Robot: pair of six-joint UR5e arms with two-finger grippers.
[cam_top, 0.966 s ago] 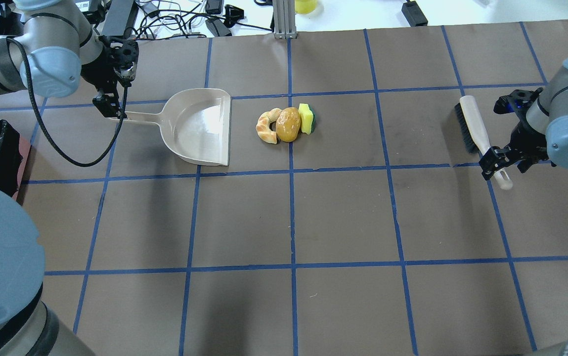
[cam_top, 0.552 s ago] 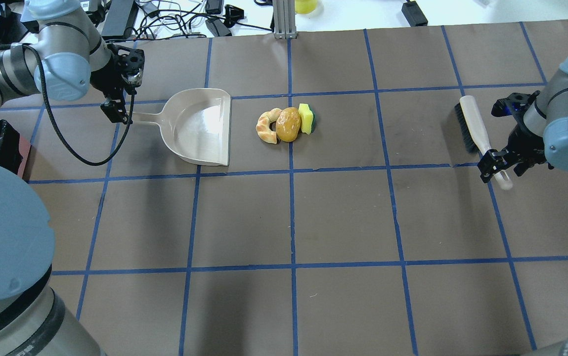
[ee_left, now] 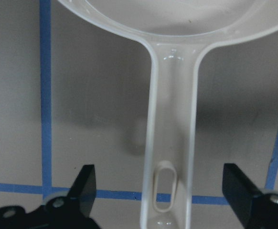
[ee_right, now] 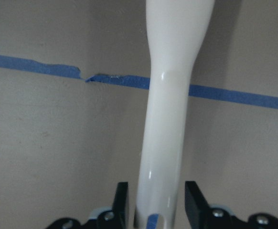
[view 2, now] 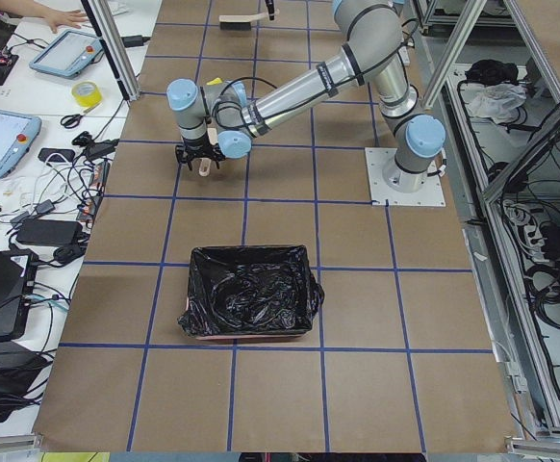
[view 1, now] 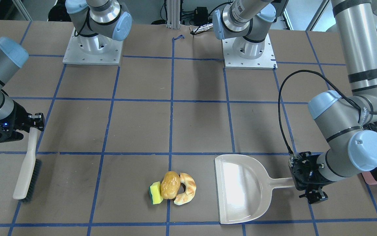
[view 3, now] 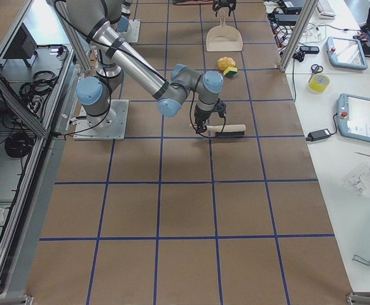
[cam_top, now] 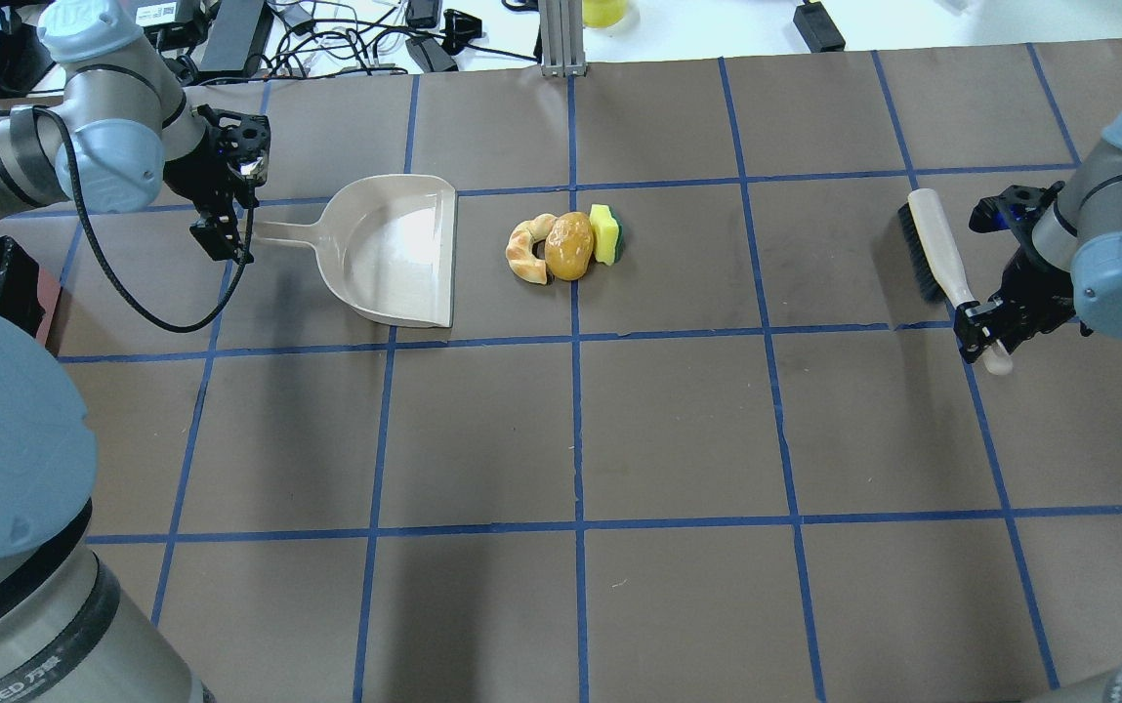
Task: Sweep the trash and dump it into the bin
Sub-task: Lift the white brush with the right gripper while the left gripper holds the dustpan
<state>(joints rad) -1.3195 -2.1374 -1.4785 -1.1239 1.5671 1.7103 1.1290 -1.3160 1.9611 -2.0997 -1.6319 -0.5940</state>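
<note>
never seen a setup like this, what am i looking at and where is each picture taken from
This is a robot with two arms at a brown table taped into blue squares. One camera looks over its shoulders, one faces it, two watch from the table's ends, one sits on each wrist. On the table a sponge, a potato and a bread piece lie touching, near a beige dustpan. The left hand is open around the dustpan's handle, not gripping. The right hand is shut on the handle of a brush. The bin, lined with a black bag, stands on the robot's left.
</note>
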